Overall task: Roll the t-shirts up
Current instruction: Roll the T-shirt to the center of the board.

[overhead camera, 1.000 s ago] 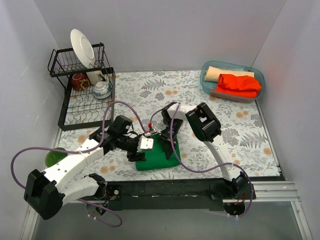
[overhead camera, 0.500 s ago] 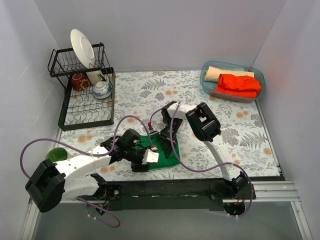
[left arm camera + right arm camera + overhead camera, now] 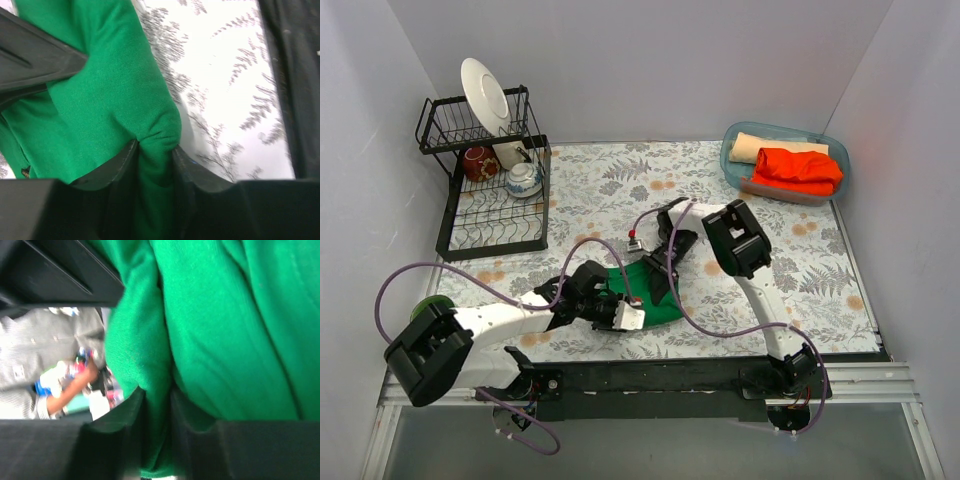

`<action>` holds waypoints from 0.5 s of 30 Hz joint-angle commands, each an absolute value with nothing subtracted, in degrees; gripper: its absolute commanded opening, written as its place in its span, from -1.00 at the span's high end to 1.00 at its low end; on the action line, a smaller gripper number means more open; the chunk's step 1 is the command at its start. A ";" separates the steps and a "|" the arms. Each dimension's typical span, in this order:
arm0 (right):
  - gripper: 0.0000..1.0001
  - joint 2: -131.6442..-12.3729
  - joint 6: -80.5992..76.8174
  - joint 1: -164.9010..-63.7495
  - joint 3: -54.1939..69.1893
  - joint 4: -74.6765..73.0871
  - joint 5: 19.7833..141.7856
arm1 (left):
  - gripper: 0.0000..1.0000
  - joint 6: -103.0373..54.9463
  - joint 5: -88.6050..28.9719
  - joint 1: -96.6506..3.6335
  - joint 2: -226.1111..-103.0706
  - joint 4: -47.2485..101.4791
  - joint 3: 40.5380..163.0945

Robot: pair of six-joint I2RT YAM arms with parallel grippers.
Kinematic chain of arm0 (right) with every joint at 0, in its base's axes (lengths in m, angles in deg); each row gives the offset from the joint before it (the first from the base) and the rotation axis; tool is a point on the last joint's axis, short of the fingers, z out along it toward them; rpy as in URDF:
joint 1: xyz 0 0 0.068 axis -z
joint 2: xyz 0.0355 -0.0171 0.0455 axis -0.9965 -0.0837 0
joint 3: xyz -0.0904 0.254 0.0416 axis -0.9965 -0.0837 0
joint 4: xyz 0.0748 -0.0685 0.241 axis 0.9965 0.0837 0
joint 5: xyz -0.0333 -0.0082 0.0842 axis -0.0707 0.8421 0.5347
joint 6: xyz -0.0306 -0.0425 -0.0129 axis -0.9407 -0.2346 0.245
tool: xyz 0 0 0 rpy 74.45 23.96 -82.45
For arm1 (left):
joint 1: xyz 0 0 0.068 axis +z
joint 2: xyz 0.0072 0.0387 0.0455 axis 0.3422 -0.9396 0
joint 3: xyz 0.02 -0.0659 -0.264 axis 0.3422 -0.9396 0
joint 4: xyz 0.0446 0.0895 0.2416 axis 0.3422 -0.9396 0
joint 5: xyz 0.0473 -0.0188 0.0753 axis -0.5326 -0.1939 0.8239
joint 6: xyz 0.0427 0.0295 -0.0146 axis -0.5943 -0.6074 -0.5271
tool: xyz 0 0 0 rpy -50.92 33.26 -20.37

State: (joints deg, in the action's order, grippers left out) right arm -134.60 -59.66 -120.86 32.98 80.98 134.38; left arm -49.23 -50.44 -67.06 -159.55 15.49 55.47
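- Leaf-printed tabletop inside white walls, seen from above. The green t-shirt lies bunched close to the near edge, between the two arms. The orange-red t-shirt and the tan t-shirt sit in a blue tub at the far right, well apart from it. A dish rack stands at the far left.
- Same view, pose: the left arm stretches low along the near edge, its wrist at the shirt's near left side. The right arm folds over from the right, its wrist dipping onto the shirt's far side. The two wrists are close together, so a careless pull could knock one against the other.
- Left wrist view: the left fingers pinch a raised fold of the green cloth and are nearly pressed together on it. The bite takes only a small ridge. My judgement is that it may slide out if the arm tugs, leaving the roll loose. A black housing, seemingly the other arm's, lies against the cloth at the upper left.
- Right wrist view: the right fingers also pinch a thin fold of the green shirt, narrowly parted around it. The picture is blurred, so I cannot tell how firm that hold is. If this side lets go while the left does not, the shirt would likely skew or unroll rather than roll evenly.
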 commanded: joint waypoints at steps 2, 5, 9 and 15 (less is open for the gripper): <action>-0.10 -129.40 -61.09 -112.72 26.62 73.23 140.03 | 0.65 -47.85 -43.70 -67.29 -168.46 7.18 55.48; -0.56 -119.13 -63.89 -109.38 20.14 73.06 132.75 | 0.74 -45.92 -49.12 -66.60 -168.03 3.14 57.50; -0.97 -104.17 -65.74 -104.81 12.67 68.41 125.45 | 0.74 -39.94 -56.78 -62.39 -165.92 -0.29 61.36; -0.97 -69.28 -58.03 -110.05 -11.49 26.69 107.36 | 0.71 -35.98 -65.22 -58.42 -165.73 0.58 64.80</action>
